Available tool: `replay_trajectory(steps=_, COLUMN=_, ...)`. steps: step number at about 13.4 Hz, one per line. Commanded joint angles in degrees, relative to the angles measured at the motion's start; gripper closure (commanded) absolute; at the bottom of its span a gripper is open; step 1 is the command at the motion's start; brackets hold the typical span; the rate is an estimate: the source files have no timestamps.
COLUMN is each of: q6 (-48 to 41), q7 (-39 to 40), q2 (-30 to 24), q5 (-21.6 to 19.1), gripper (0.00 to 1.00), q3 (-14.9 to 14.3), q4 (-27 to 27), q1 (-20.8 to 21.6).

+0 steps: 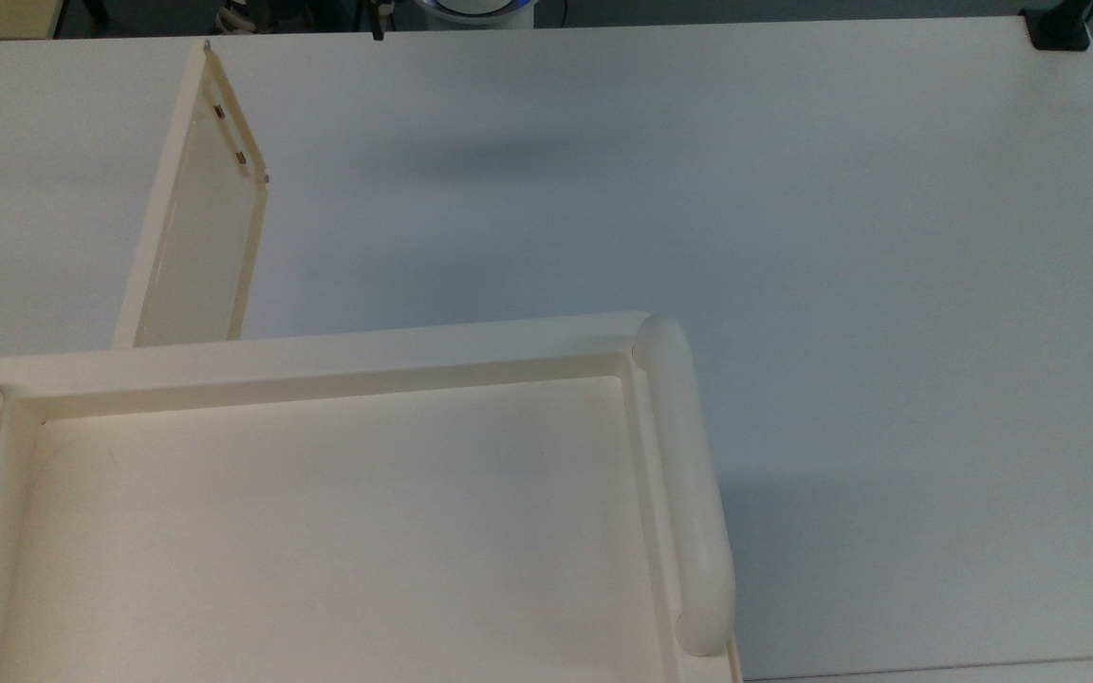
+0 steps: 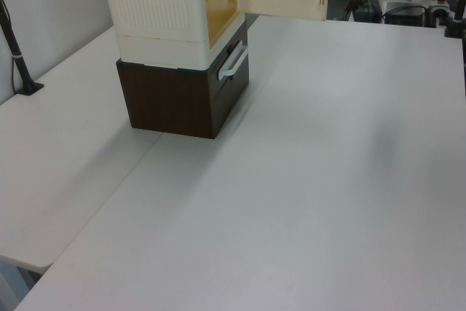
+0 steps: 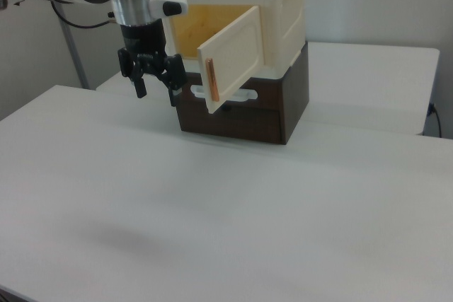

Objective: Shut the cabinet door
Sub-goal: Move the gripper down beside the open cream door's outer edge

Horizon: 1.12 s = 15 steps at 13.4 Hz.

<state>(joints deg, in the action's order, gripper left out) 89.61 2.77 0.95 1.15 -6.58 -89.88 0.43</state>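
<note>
Nearest the top view's lens: cabinet [image 1: 338, 493] recessed top, rounded rails. Cabinet door [image 3: 233, 54] stands swung wide open, copper handle at its free edge; closing not yet begun. Gripper [image 3: 154, 83] hangs out in front of the cabinet, on the door's inner side, fingers parted, holding nothing. Cabinet sits on a dark brown box [image 3: 262, 111] on the white table [image 3: 212, 217]. Grey wall behind.

A white table [image 2: 306, 180] bears a dark brown box [image 2: 182, 100] with a white handle [image 2: 231, 62] on its front; a black clamp [image 1: 1059, 33] grips the table's far corner.
</note>
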Motion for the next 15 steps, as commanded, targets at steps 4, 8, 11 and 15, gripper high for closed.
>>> replay_trajectory(steps=4, q6=1.5, q7=0.0, q2=0.5, q5=1.0, gripper=0.0, q3=-0.1, q4=0.8, q1=-0.2)
replay_trajectory(steps=8, q6=0.9, q7=1.3, q2=1.1, q5=0.6, gripper=0.0, q3=-0.1, q4=1.8, q1=-0.8)
replay_trajectory(steps=11, q6=0.8, q7=1.1, q2=1.0, q5=0.3, gripper=0.0, q3=-0.1, q4=1.6, q1=-0.1)
replay_trajectory(steps=15, q6=0.8, q7=1.6, q2=1.0, q5=0.3, gripper=0.06, q3=-0.1, q4=1.3, q1=0.1)
